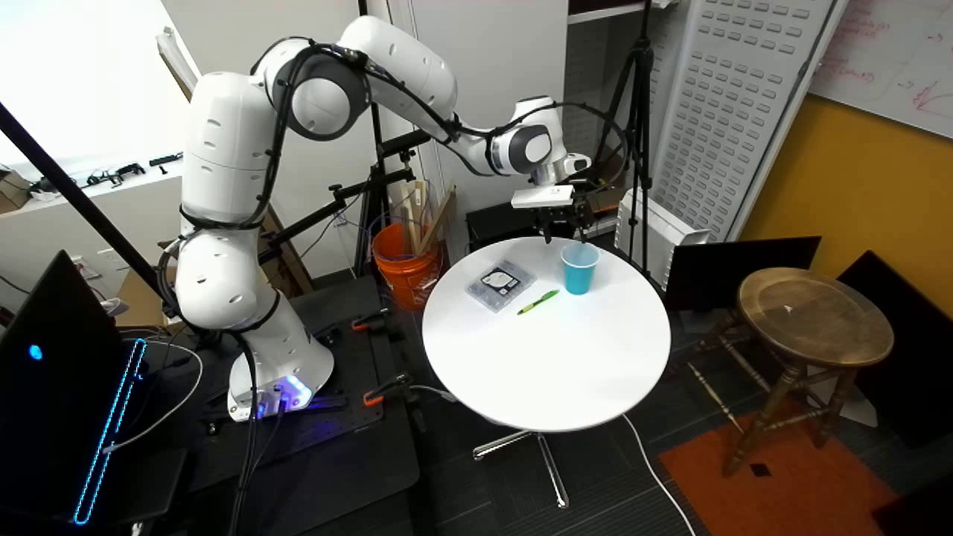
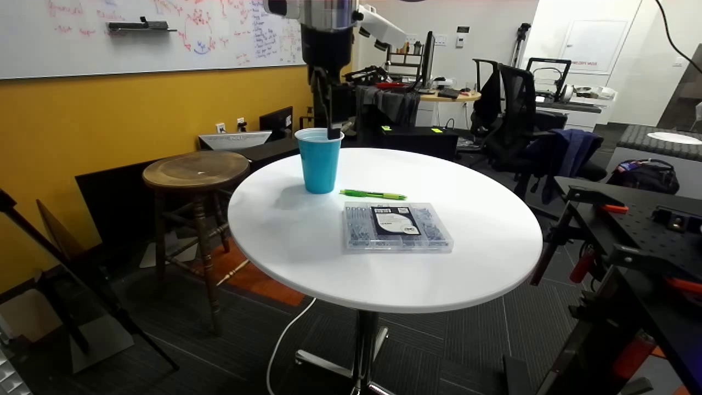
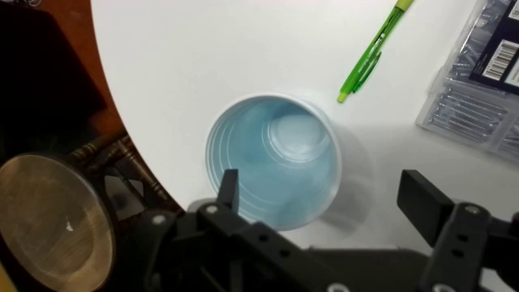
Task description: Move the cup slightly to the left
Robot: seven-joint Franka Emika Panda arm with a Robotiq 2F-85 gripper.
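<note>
The light-blue cup (image 1: pixel 578 277) stands upright near the far edge of the round white table (image 1: pixel 551 365). It also stands upright in an exterior view (image 2: pixel 319 169), and its open mouth faces the camera in the wrist view (image 3: pixel 259 174). My gripper (image 1: pixel 566 237) is open and empty, at about rim height or just above the cup. In an exterior view the gripper (image 2: pixel 333 131) overlaps the cup's rim. In the wrist view the gripper (image 3: pixel 320 174) has one fingertip over the cup's lower-left rim and the other well right of the cup. Whether a finger touches the rim I cannot tell.
A green pen (image 2: pixel 373 195) lies beside the cup. A clear plastic case of screws (image 2: pixel 397 227) lies flat on the table near the pen. A wooden stool (image 1: pixel 815 316) and an orange bucket (image 1: pixel 406 272) stand on the floor away from the table.
</note>
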